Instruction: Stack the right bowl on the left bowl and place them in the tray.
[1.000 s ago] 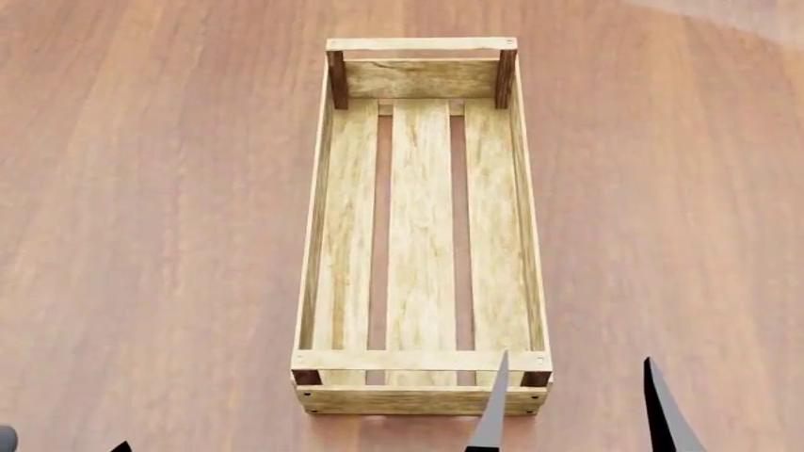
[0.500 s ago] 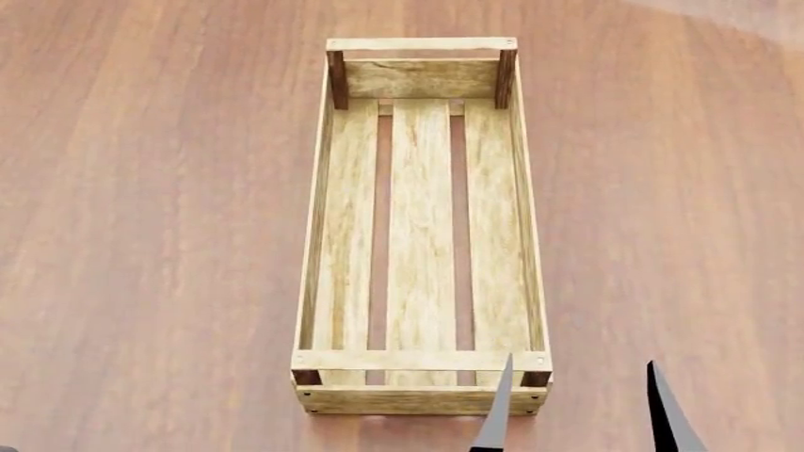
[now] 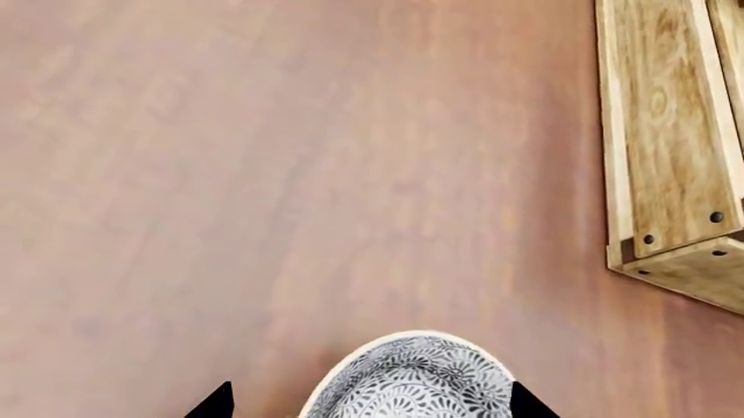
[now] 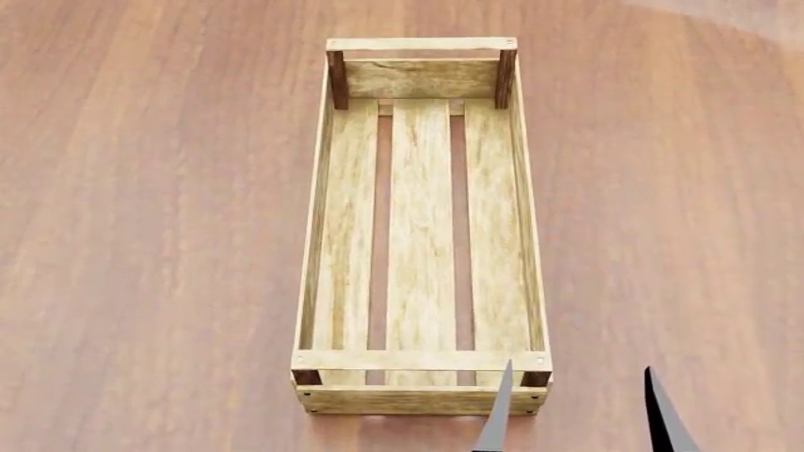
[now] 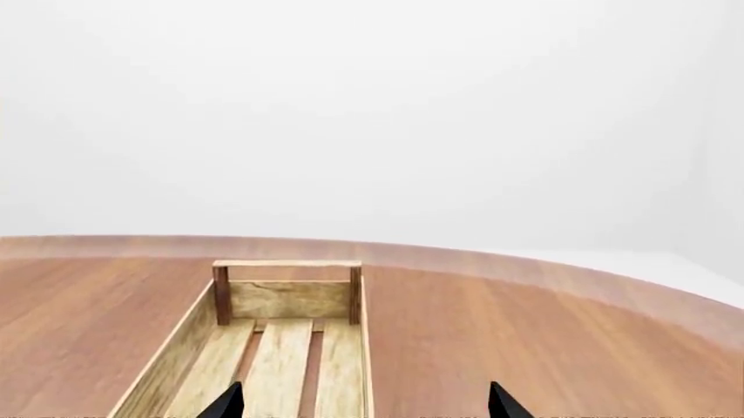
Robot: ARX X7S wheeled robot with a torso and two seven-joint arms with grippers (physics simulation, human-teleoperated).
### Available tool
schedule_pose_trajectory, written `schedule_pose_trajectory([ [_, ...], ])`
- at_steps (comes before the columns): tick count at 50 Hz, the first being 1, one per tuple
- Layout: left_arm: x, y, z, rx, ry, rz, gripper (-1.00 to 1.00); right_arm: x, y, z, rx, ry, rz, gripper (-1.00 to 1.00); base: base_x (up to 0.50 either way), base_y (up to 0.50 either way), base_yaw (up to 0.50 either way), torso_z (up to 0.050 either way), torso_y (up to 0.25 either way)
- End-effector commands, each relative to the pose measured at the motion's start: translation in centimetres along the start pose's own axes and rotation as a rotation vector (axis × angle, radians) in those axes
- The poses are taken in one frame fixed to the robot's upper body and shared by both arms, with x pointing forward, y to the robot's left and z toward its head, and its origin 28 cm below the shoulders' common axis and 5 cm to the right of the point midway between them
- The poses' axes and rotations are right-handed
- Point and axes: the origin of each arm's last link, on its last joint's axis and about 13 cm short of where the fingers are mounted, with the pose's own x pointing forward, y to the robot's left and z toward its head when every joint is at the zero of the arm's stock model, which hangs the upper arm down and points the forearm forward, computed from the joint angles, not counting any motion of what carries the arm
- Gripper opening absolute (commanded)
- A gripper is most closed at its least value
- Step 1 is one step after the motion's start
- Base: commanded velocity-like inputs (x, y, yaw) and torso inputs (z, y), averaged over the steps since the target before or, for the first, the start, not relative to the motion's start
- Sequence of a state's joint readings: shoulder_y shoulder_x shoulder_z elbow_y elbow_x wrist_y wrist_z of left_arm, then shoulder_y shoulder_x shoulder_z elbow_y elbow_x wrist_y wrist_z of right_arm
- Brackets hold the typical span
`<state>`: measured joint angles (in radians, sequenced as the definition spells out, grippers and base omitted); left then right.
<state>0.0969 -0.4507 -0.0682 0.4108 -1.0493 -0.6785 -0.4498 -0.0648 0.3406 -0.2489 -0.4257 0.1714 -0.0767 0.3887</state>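
Left wrist view is showing me a patterned bowl [image 3: 409, 379] between the spread fingertips of the left claw [image 3: 369, 402], near the tray [image 3: 674, 148] corner. I'm planning to centre over its rim before closing; right claw [image 4: 578, 410] is also standing apart.

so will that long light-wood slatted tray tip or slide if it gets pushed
The long light-wood slatted tray sits low and flat on the wooden table, so it will probably slide rather than tip. Its nailed slats look rigid, and being empty it is likely light.
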Motion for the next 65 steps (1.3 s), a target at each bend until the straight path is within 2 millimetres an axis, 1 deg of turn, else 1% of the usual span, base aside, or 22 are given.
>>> schedule_pose_trajectory([
  [1, -0.5, 0.3, -0.1, 0.022, -0.051, 0.028, 1.00, 0.1, 0.0, 0.0, -0.012, -0.009, -0.001, 1.00, 0.00, 0.00, 0.00, 0.000, 0.000],
  [17, -0.2, 1.1, -2.2, 0.005, 0.022, 0.038, 1.00, 0.1, 0.0, 0.0, -0.010, -0.007, -0.001, 1.00, 0.00, 0.00, 0.00, 0.000, 0.000],
  [28, 0.0, 1.5, -2.5, -0.015, 0.033, 0.052, 1.00, 0.1, 0.0, -0.1, -0.011, -0.004, 0.000, 1.00, 0.00, 0.00, 0.00, 0.000, 0.000],
  [35, -0.3, 1.3, -2.5, -0.048, 0.050, 0.032, 1.00, 0.1, 0.0, -0.2, -0.012, -0.001, 0.000, 1.00, 0.00, 0.00, 0.00, 0.000, 0.000],
  [58, 0.3, 2.0, -4.0, -0.094, 0.097, 0.039, 1.00, 0.0, -0.1, -0.4, -0.014, 0.007, 0.002, 1.00, 0.00, 0.00, 0.00, 0.000, 0.000],
  [59, 0.3, 2.0, -4.0, -0.094, 0.098, 0.040, -1.00, 0.0, 0.0, -0.4, -0.014, 0.007, 0.003, 1.00, 0.00, 0.00, 0.00, 0.000, 0.000],
  [65, 0.2, 1.9, -4.0, -0.084, 0.089, 0.035, -1.00, 0.0, 0.0, -0.3, -0.014, 0.008, 0.005, 1.00, 0.00, 0.00, 0.00, 0.000, 0.000],
])
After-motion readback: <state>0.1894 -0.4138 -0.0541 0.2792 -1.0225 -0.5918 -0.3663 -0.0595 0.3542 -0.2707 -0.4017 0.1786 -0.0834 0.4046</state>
